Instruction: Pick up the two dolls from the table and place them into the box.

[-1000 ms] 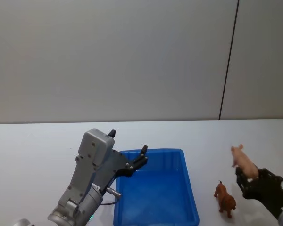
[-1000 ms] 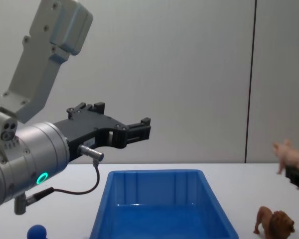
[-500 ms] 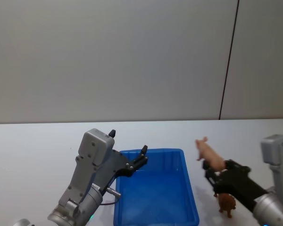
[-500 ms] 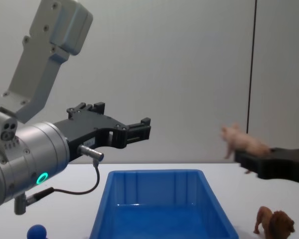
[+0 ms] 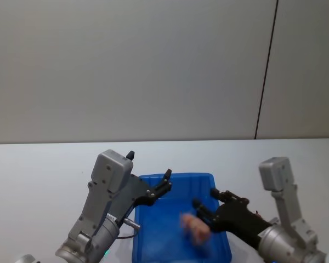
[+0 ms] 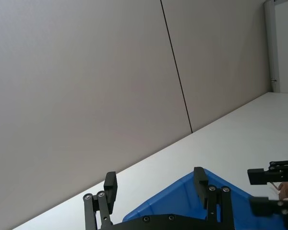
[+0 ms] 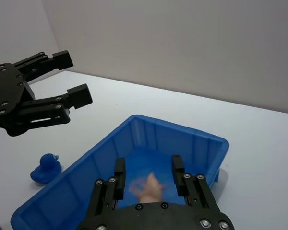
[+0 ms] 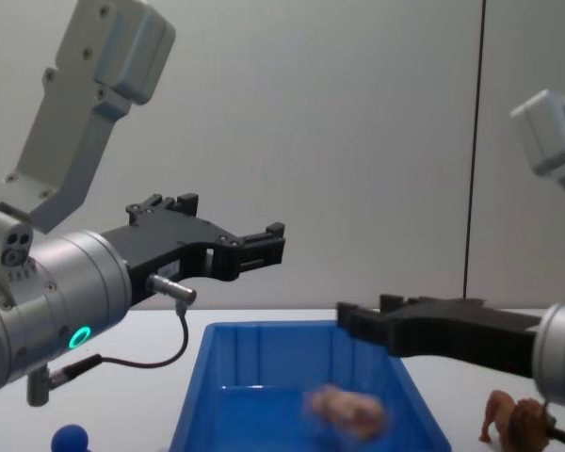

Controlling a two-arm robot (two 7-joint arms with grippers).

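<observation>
Head view: blurred pig [image 5: 194, 229], seemingly airborne, inside blue box [image 5: 159, 238].

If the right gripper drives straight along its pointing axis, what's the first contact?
Likely the left gripper or its wrist: the right gripper, open over the box, points across toward it. Depth is unclear, so it may pass underneath.

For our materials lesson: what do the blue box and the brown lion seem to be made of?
Box: likely moulded plastic, glossy; uniform blue, ribbed walls, sheen on the floor.
Lion: probably hard plastic or rubber, fairly matte; sculpted mane, dull brown surface.
</observation>
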